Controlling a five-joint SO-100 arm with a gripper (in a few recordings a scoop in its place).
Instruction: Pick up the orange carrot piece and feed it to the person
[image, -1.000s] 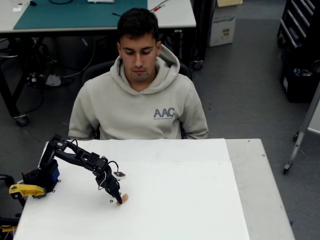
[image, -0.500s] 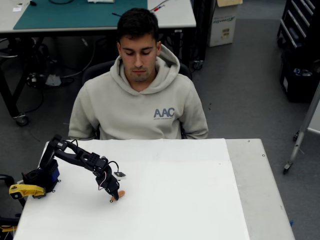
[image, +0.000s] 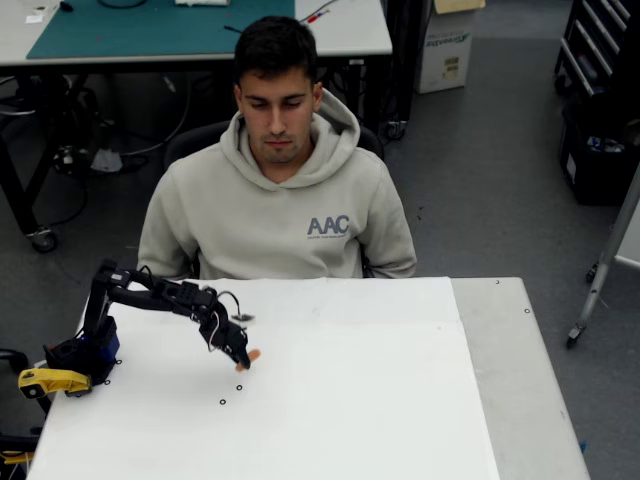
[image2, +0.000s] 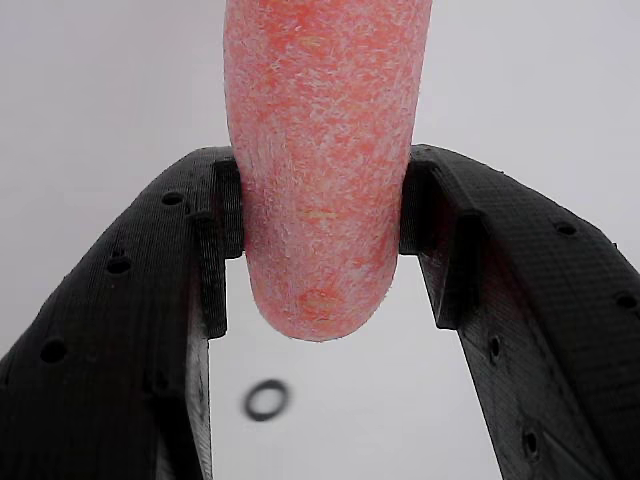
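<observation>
The orange carrot piece (image2: 320, 170) is clamped between my two black fingers, its rounded end pointing down in the wrist view. My gripper (image2: 320, 235) is shut on it. Seen from overhead, the gripper (image: 243, 358) holds the carrot piece (image: 253, 355) lifted a little above the white table (image: 380, 400), left of centre. The person (image: 280, 190) in a beige hoodie sits behind the table's far edge, looking down, with the gripper in front of him and to his left in the picture.
My arm's base (image: 85, 355) stands at the table's left edge, with a yellow part (image: 45, 380) beside it. A small black ring (image: 222, 402) lies on the table below the gripper. A grey strip (image: 510, 370) runs along the table's right side.
My gripper has risen off the table with the carrot piece in it and moved toward the far edge, closer to the person. The arm's upper link has lifted.
</observation>
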